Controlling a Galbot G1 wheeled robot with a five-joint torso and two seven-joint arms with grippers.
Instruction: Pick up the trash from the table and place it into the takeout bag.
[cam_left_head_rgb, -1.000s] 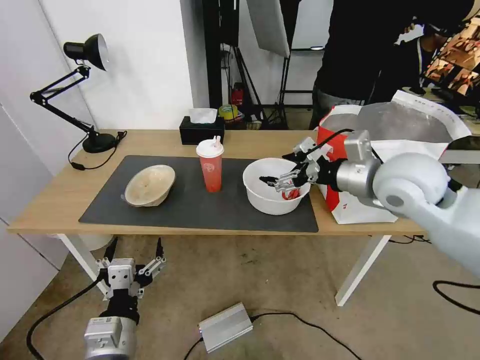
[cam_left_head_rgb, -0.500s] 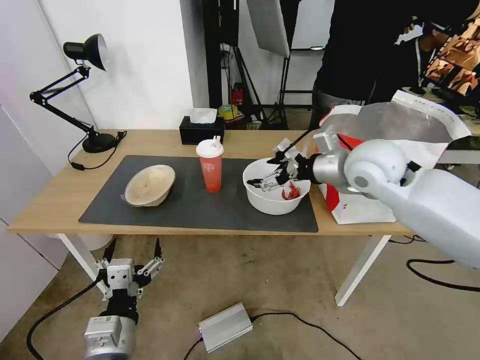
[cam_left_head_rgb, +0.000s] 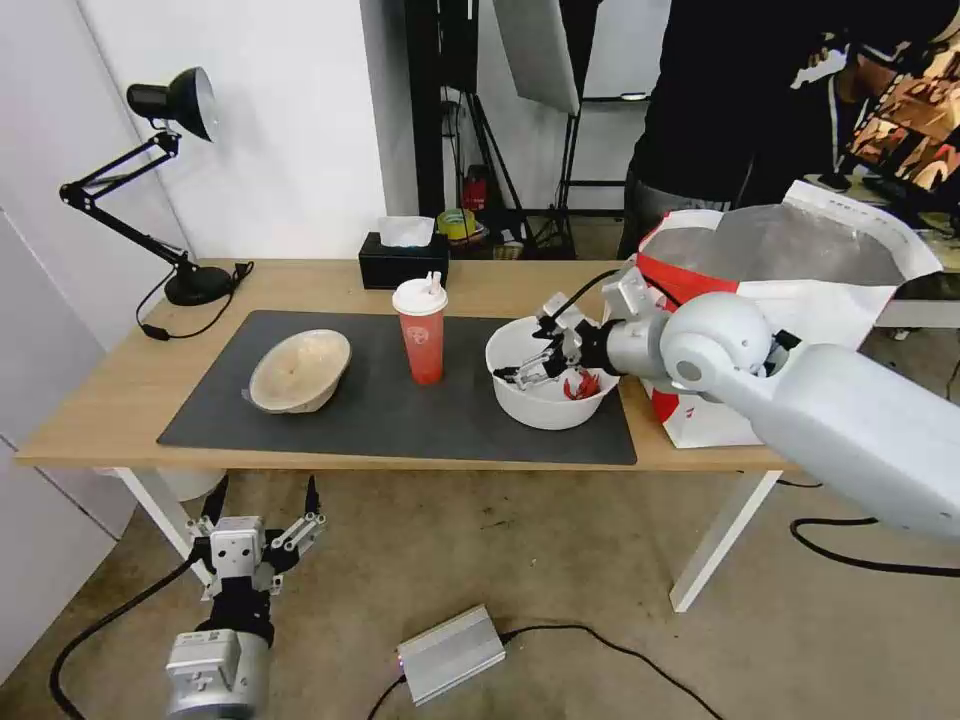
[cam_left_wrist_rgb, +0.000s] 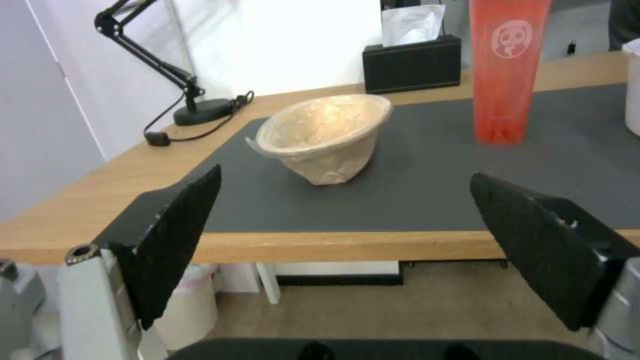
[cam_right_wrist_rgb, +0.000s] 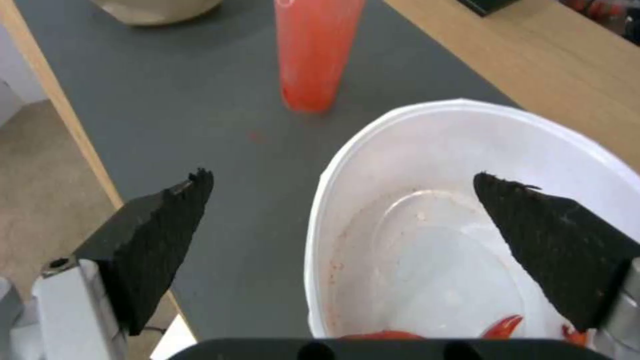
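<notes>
The round white plastic bowl (cam_left_head_rgb: 548, 400) with red scraps stands at the right end of the dark mat (cam_left_head_rgb: 400, 415). My right gripper (cam_left_head_rgb: 522, 352) hovers open over the bowl's left part. In the right wrist view the right gripper (cam_right_wrist_rgb: 340, 175) straddles the rim of the white bowl (cam_right_wrist_rgb: 440, 235), one finger over the mat and one over the inside. The red drink cup (cam_left_head_rgb: 421, 338) stands mid-mat and the tan bowl (cam_left_head_rgb: 300, 370) lies tilted to its left. The takeout bag (cam_left_head_rgb: 790, 270) stands open at the table's right end. My left gripper (cam_left_head_rgb: 265, 490) is held open in front of the table's front edge.
A black tissue box (cam_left_head_rgb: 403, 262) and a black desk lamp (cam_left_head_rgb: 190, 280) stand at the back of the table (cam_left_head_rgb: 110, 400). A silver box (cam_left_head_rgb: 450, 652) and cables lie on the floor. A person stands behind the bag. The left wrist view faces the tan bowl (cam_left_wrist_rgb: 327, 135).
My right arm has come down, carrying the open gripper lower over the bowl's left part. The left arm has stayed where it was.
</notes>
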